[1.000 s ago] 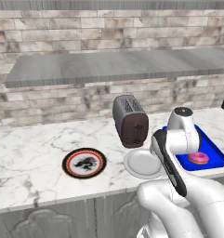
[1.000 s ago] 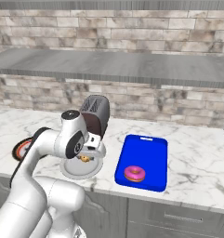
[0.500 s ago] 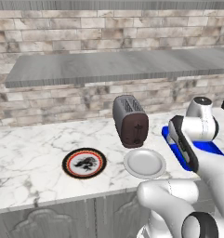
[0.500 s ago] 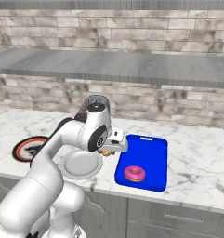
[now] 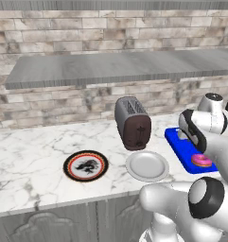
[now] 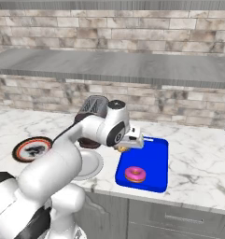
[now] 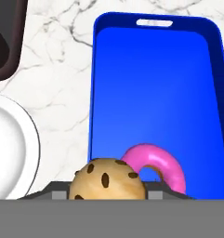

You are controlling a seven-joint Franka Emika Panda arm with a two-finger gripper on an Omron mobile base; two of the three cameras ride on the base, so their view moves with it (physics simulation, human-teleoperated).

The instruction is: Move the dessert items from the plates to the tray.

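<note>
My gripper (image 6: 129, 143) is shut on the small yellow-brown pastry (image 6: 123, 149) and holds it above the left edge of the blue tray (image 6: 151, 156). In the hand view the pastry (image 7: 107, 182) is dotted with dark chips and sits between my fingertips, just over the tray (image 7: 155, 88). The pink doughnut (image 6: 135, 174) lies on the near end of the tray, and it also appears as the doughnut (image 7: 158, 163) right behind the pastry. The pale plate (image 6: 88, 164) and the black-rimmed patterned plate (image 6: 32, 148) both lie bare on the counter to the left.
A brown toaster (image 5: 133, 123) stands behind the pale plate (image 5: 147, 165), close to the tray's (image 5: 184, 151) far left corner. The marble counter ends at a stone wall with a grey shelf above. My arm crosses the tray in the left base view.
The arm has swung right from above the pale plate to the tray's left edge, carrying the pastry. The doughnut and both plates have stayed put.
</note>
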